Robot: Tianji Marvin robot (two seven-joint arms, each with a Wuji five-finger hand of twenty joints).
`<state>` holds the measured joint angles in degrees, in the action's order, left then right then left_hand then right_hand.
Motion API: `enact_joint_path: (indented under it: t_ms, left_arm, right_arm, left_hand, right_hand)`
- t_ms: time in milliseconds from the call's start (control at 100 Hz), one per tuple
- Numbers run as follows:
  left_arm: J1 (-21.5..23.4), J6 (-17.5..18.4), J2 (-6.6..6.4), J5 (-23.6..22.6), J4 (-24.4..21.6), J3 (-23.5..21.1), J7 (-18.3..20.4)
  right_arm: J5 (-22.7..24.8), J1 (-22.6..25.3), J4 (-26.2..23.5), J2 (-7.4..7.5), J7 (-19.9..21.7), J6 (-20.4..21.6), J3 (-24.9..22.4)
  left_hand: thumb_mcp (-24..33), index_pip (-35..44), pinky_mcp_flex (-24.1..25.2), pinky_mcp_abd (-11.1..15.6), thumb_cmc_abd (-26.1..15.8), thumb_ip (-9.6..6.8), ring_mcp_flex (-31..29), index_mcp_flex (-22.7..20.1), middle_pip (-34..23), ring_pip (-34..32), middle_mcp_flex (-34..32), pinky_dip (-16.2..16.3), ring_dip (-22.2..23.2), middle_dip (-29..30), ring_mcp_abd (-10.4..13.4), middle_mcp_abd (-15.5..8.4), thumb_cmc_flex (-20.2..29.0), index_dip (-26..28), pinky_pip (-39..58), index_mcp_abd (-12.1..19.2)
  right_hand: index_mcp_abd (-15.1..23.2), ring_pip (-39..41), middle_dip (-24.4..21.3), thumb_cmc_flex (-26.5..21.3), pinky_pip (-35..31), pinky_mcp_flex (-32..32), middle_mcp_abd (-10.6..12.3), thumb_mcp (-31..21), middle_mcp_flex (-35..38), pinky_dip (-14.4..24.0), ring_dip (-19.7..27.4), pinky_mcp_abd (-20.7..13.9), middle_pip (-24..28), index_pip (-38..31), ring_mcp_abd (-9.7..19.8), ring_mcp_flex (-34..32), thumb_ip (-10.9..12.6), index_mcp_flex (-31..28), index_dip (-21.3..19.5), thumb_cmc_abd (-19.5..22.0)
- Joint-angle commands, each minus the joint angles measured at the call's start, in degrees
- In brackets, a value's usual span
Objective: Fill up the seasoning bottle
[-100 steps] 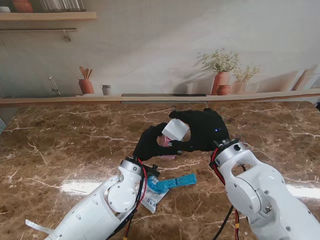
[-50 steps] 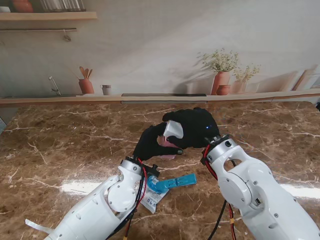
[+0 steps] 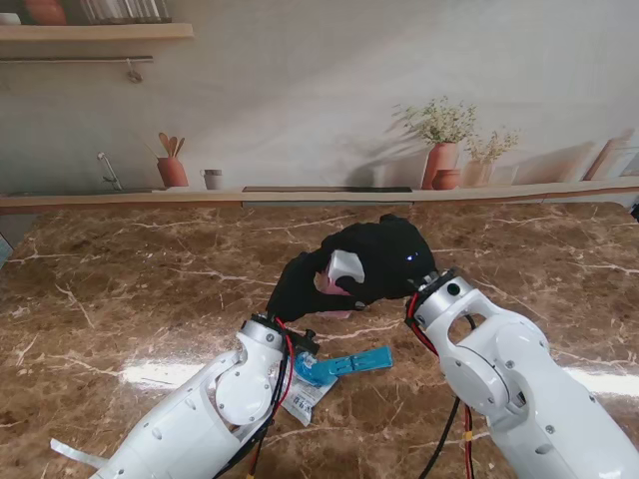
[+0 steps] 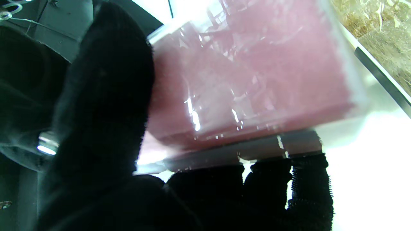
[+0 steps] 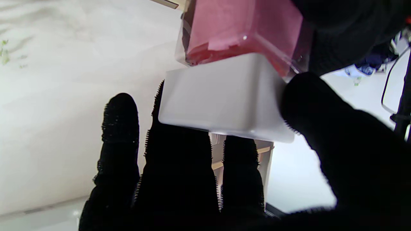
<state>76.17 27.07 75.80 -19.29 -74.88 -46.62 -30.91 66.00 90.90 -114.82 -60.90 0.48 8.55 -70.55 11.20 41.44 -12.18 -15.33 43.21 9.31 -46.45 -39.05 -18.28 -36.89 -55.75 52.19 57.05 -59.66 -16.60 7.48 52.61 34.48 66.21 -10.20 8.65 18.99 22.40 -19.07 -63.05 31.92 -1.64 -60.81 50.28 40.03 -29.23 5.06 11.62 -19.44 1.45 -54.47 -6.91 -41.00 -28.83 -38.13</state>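
The seasoning bottle [image 3: 329, 283] is a clear square bottle full of pink seasoning, held above the middle of the table. My left hand [image 3: 300, 286], in a black glove, is shut around its body [image 4: 244, 80]. Its white square cap [image 3: 345, 266] sits on top, and my right hand [image 3: 384, 261] is closing on that cap [image 5: 221, 99], thumb on one side and fingers on the other. In the right wrist view the pink body [image 5: 244, 29] shows just past the cap. The two hands touch around the bottle.
A blue and clear refill pouch [image 3: 334, 369] lies flat on the brown marble table [image 3: 120, 299], nearer to me between the two forearms. A wall with printed shelves and vases stands behind the table's far edge.
My right hand has swung to the left and rolled over the cap, covering more of it. The white cap now shows smaller. My left hand and the bottle have stayed in place.
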Motion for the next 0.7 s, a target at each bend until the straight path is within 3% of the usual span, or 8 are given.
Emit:
enact_joint_path:
  t_ms: [0,80,180,310,460,570,690]
  left_arm:
    - [-0.1,0.0,0.25,0.2,-0.8,-0.1,-0.4]
    - [-0.1,0.0,0.26,0.1,-0.8,-0.1,-0.5]
    - [-0.1,0.1,0.23,0.0,-0.7,-0.1,-0.5]
    - [-0.1,0.1,0.2,-0.1,-0.8,-0.2,-0.6]
    - [-0.1,0.1,0.19,-0.1,-0.9,-0.3,-0.6]
    - [-0.1,0.1,0.18,0.0,-0.9,-0.2,-0.5]
    - [0.0,0.1,0.21,0.0,-0.9,-0.2,-0.6]
  right_arm:
    - [-0.4,0.4,0.6,0.33,0.7,0.5,0.5]
    - [-1.0,0.0,0.7,0.43,1.5,1.5,0.6]
    - [-2.7,-0.4,0.8,0.41,2.9,1.6,0.8]
    - [-5.9,-0.8,1.2,0.37,4.5,1.6,0.9]
    - [-6.5,-0.9,1.6,0.55,5.8,2.4,0.5]
    - [-6.2,-0.8,1.4,0.77,7.1,3.7,-0.1]
    - [-5.8,-0.8,0.9,0.9,7.5,5.1,-0.7]
  left_hand:
    - [22.8,13.3,1.2,2.8,-21.4,0.87,-3.6,-9.9,-3.2,-8.0,-3.6,1.2,2.2,-1.8,2.2,-6.4,12.9,4.9,-1.0,19.0]
    - [22.7,13.3,1.2,2.8,-21.4,0.89,-3.6,-9.9,-3.2,-8.0,-3.6,1.2,2.2,-1.8,2.3,-6.5,12.9,4.8,-1.0,19.1]
    - [22.7,13.3,1.2,2.8,-21.4,0.87,-3.5,-9.9,-3.2,-8.0,-3.6,1.2,2.2,-1.8,2.2,-6.4,13.0,4.8,-1.0,19.0]
    - [22.7,13.3,1.2,2.8,-21.4,0.87,-3.6,-9.9,-3.3,-8.1,-3.6,1.2,2.2,-1.8,2.2,-6.4,13.0,4.8,-1.0,19.0]
    - [22.7,13.3,1.2,2.7,-21.5,0.85,-3.5,-9.9,-3.3,-8.1,-3.6,1.2,2.2,-1.8,2.1,-6.4,13.0,4.8,-1.0,19.0]
    - [22.7,13.3,1.2,2.7,-21.4,0.85,-3.5,-9.9,-3.3,-8.1,-3.6,1.2,2.2,-1.9,2.1,-6.4,13.0,4.8,-1.0,19.0]
    - [22.7,13.4,1.2,2.7,-21.4,0.85,-3.6,-9.9,-3.4,-8.1,-3.6,1.3,2.2,-1.9,2.1,-6.5,13.0,4.9,-1.0,19.1]
  right_hand:
    - [0.3,1.9,0.2,-3.1,-2.4,-0.5,9.6,-7.9,4.4,2.1,-1.5,-1.0,3.2,-0.9,2.8,0.3,1.7,-2.1,0.3,3.6]
    - [1.4,1.6,-0.1,-6.4,-2.0,-1.3,10.8,-8.5,4.8,2.3,-1.8,-1.3,3.0,-0.9,3.5,1.1,1.8,-2.9,1.1,5.7]
    - [0.9,1.2,-1.5,-8.8,-2.1,-1.2,10.4,-8.2,4.9,2.7,-1.7,-1.3,2.0,-0.6,3.7,1.0,1.8,-3.1,2.7,8.4]
    - [0.5,-0.1,-3.2,-7.5,-1.5,-1.4,9.7,-7.6,3.6,2.5,-0.5,-1.3,0.6,0.4,4.0,1.2,2.0,-1.3,4.0,9.5]
    - [0.4,-3.2,-5.1,0.5,1.8,-3.8,9.4,-7.5,-1.0,1.4,2.1,-0.7,-1.1,2.7,3.8,4.9,3.0,3.2,5.3,3.0]
    - [0.3,-5.7,-5.9,2.4,5.8,-7.2,9.1,-2.8,-5.7,1.3,3.5,-0.6,-2.6,4.5,3.7,9.6,2.6,6.2,5.4,-1.8]
    - [0.7,-8.0,-6.7,4.7,10.8,-10.9,7.9,3.6,-11.1,1.7,4.9,-0.1,-4.2,6.7,2.9,15.2,1.8,9.2,5.3,-2.3]
